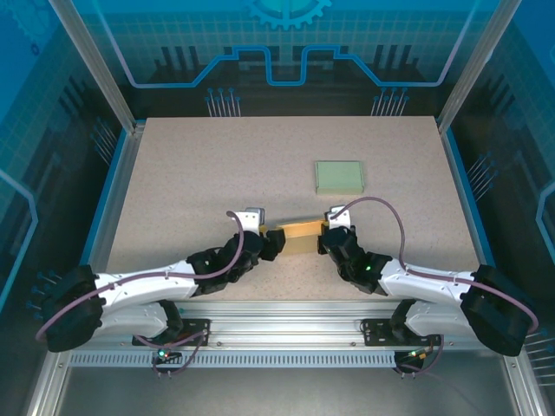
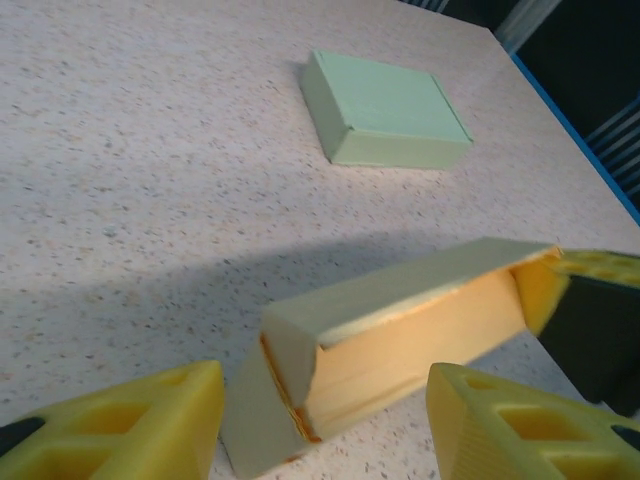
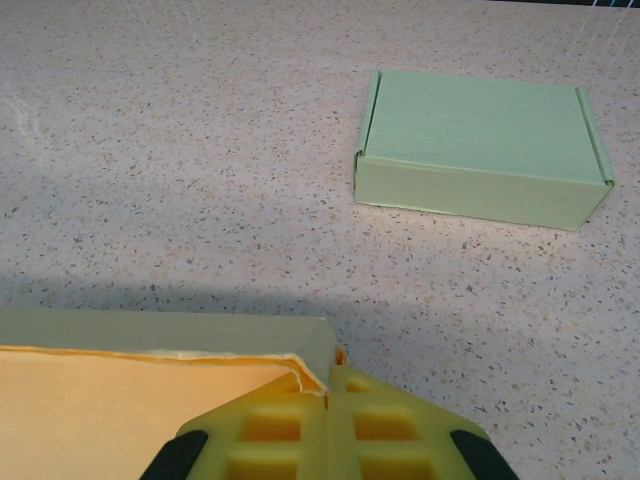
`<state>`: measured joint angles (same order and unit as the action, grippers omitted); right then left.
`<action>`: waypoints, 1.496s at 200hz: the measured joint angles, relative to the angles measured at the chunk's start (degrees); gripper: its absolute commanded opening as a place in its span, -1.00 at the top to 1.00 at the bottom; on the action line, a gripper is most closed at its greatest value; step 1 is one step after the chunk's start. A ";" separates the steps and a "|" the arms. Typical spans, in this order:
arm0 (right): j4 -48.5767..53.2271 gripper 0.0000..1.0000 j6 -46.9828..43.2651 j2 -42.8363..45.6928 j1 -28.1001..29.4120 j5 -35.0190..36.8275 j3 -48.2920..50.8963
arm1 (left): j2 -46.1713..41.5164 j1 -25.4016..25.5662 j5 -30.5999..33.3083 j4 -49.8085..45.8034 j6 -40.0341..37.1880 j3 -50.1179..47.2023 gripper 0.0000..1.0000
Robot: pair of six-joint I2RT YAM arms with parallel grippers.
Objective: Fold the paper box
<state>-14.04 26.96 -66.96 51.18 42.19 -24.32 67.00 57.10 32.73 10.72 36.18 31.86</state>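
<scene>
Near the front edge of the table (image 1: 217, 165), between the two arms, the paper box (image 1: 299, 234) lay half-formed, one long panel raised like a lid; the right gripper (image 3: 335, 400) had its fingers pinched together on a thin wall at the box's right end; the left gripper (image 2: 325, 385) stood spread wide astride the other end, clamping nothing. I judge the step in hand to have been closing that left end, where a loose flap (image 2: 255, 425) splayed outward; the next move called for tucking it inward while the right side held firm. Nothing could be seen inside the box. Farther back and well apart sat a green box (image 1: 339, 177), fully closed, its contents hidden.
</scene>
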 measured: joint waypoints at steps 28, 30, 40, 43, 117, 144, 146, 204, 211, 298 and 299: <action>0.09 1.00 -0.02 0.00 0.50 0.48 0.02 | 2.34 -1.14 1.57 -0.42 1.49 2.29 -0.06; 0.09 1.00 -0.02 0.00 0.52 0.52 0.02 | 2.56 -1.29 1.57 -0.35 1.68 2.40 -0.06; 0.22 1.00 -0.02 -0.02 0.63 0.74 0.02 | 3.43 -2.05 1.51 -0.13 2.49 2.67 -0.03; 0.22 1.00 -0.02 -0.02 0.66 0.79 0.02 | 3.69 -2.32 1.49 -0.13 2.69 2.67 -0.02; 0.55 1.00 -0.02 -0.02 1.20 1.36 0.02 | 9.79 -5.42 -2.93 4.46 8.87 2.67 0.28; 1.16 0.87 0.00 0.15 1.70 2.01 0.00 | 11.98 -5.49 -4.76 8.04 10.54 2.38 0.34; 1.22 0.86 0.00 0.20 1.70 2.03 0.00 | 12.11 -5.46 -4.87 8.37 10.64 2.29 0.34; 5.33 0.31 0.66 1.79 2.60 3.45 -0.22 | 13.90 -5.31 -4.17 14.12 12.46 0.35 0.37; 6.25 0.25 0.81 2.03 2.86 3.52 -0.48 | 14.08 -5.20 -3.89 14.71 12.63 0.15 0.38; 23.45 -0.76 4.22 4.44 5.51 -3.37 -9.07 | 16.63 -4.33 -2.16 20.79 13.42 -0.90 0.39; 23.65 -0.76 4.33 4.46 5.49 -3.41 -9.18 | 16.63 -4.33 -2.16 20.79 13.42 -0.90 0.39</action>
<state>9.61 31.29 -62.50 56.66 38.79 -33.50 83.64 52.77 30.57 31.51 49.60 30.96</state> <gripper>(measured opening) 0.840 0.306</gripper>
